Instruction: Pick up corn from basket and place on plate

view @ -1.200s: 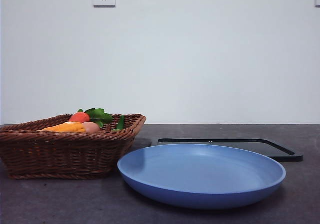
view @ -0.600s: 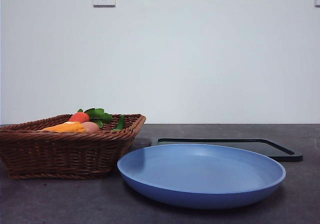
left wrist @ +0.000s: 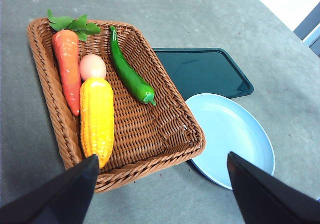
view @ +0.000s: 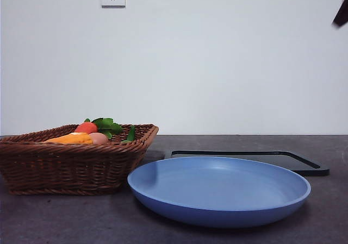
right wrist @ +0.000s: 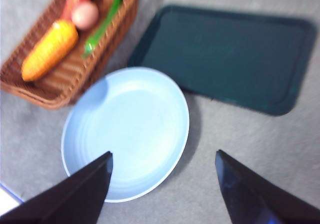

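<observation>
One wicker basket (left wrist: 165, 134) holds four items: one corn cob (left wrist: 96, 119), one carrot (left wrist: 67, 69), one egg (left wrist: 92, 67) and one green chili pepper (left wrist: 129, 75). On the tabletop (left wrist: 280, 49): one blue plate (left wrist: 235, 134), one black tray (left wrist: 205, 72).

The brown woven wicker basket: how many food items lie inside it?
4, all in the basket: red-orange carrot along one wall, yellow corn beside it, pinkish egg at the corn's tip, green chili pepper apart. None seems hidden.

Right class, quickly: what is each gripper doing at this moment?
Left gripper: open, holding nothing, in the air short of the basket.
Right gripper: open, holding nothing, in the air to the right of the plate.
</observation>
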Controlling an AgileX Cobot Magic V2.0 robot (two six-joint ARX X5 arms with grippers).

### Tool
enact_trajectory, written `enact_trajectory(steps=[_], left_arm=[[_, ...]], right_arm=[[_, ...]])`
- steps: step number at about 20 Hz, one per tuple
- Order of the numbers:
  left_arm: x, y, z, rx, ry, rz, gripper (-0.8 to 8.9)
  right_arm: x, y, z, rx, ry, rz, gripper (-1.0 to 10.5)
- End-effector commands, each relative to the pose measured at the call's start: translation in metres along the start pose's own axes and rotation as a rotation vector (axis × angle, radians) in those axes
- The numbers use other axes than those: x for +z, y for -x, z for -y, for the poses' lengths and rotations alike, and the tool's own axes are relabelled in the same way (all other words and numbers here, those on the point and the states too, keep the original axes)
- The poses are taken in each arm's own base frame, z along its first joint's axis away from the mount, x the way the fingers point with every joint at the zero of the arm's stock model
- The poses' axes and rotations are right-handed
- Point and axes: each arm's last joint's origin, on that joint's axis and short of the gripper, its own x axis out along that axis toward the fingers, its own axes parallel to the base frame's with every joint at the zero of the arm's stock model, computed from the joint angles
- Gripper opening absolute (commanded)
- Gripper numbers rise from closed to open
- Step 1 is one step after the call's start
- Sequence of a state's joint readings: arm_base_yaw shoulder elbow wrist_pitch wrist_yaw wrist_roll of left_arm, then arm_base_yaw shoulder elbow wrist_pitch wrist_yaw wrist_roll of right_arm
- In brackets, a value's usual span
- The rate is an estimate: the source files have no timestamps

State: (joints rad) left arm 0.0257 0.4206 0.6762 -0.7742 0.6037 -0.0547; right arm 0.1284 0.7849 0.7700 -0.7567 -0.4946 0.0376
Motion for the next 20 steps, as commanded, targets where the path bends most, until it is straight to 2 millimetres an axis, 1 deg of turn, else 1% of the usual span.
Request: enact_trajectory(steps=[1, 5, 8, 10, 15, 20], left_arm=[[0.006, 0.003, 0.002, 0.001, -0.01, 0.024, 4.18], [0.006, 0.003, 0.002, 0.001, -0.008, 0.024, 4.17], [0.006, 0.003, 0.002, 0.001, -0.007, 0.024, 4.17], [0.006, 0.003, 0.002, 0.001, -0.007, 0.024, 4.17], [0.006, 0.003, 0.002, 0.001, -0.007, 0.024, 4.17], [0.006, 0.003, 0.002, 0.001, -0.007, 0.023, 4.17]], right_arm=[[0.01, -0.018, 0.004, 0.02, -0.03, -0.044, 3.4], [0.017, -0.063, 0.017, 0.039, -0.06, -0.159, 3.4], [0.015, -0.095, 0.028, 0.045, -0.086, -0.245, 3.4], [0.012, -0.113, 0.033, 0.049, -0.098, -0.291, 3.4], [0.003, -0.143, 0.04, 0.057, -0.114, -0.373, 3.3], [-0.005, -0.164, 0.04, 0.073, -0.104, -0.424, 2.7]])
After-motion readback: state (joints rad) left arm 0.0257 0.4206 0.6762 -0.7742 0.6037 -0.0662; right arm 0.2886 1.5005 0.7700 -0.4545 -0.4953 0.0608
